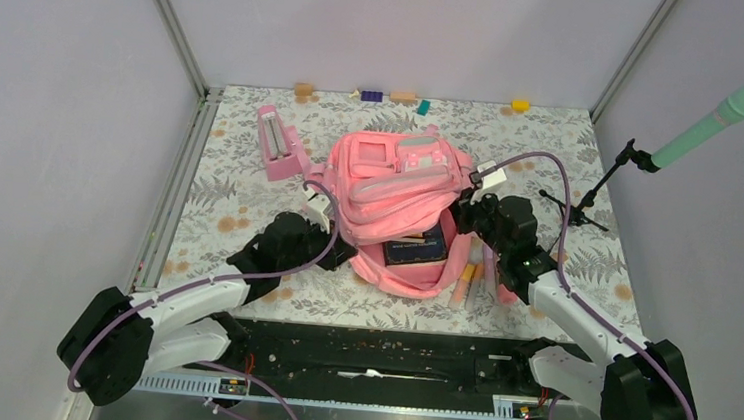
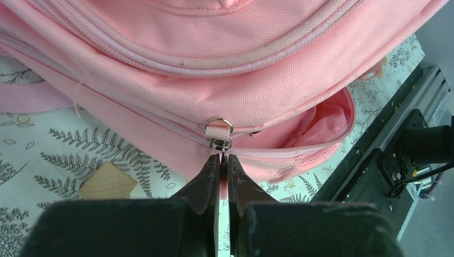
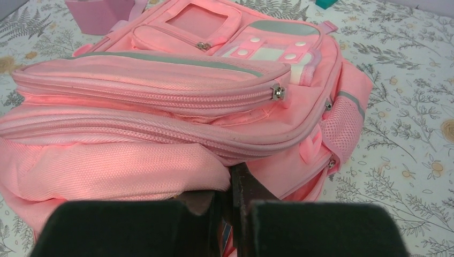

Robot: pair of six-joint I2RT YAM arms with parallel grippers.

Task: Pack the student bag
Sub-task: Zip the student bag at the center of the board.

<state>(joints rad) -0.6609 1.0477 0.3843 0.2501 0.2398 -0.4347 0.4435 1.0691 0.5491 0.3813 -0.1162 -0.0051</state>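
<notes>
Item: left gripper (image 2: 224, 160). Jaws pressed together, tips nipping the metal zip pull (image 2: 220, 143) on the side of the student bag (image 2: 257, 69).

Item: right gripper (image 3: 231, 179). Jaws likewise closed, with no gap showing. They appeared to pinch a fold of the bag's fabric at the rim of its main mouth, though the contact was partly hidden.

Item: student bag, lying front-up in the middle of the table (image 1: 248, 210), between the two grippers. Main compartment gaped toward the arm bases with a dark book (image 1: 417, 246) inside.

Hazards, as judged:
- The pull was held only at the very tips, so a tug off the line of the zip could slip it free.
- Loose pink lining (image 2: 321, 120) bulged at the mouth and could snag in the teeth.
- The soft bag might drag across the table instead of closing if the right grip gave way.

Count:
- grippers, two
- bag, one
- book, one
- pink stand (image 1: 278, 142), one, near the bag's far left
- small coloured blocks (image 1: 403, 97) along the far edge, five
- wooden block (image 2: 107, 182) just beside the bag, one
- pale tubes (image 1: 463, 282) at the bag's near right, at least two, exact number unclear
- green microphone (image 1: 716, 122) on its stand, one
</notes>
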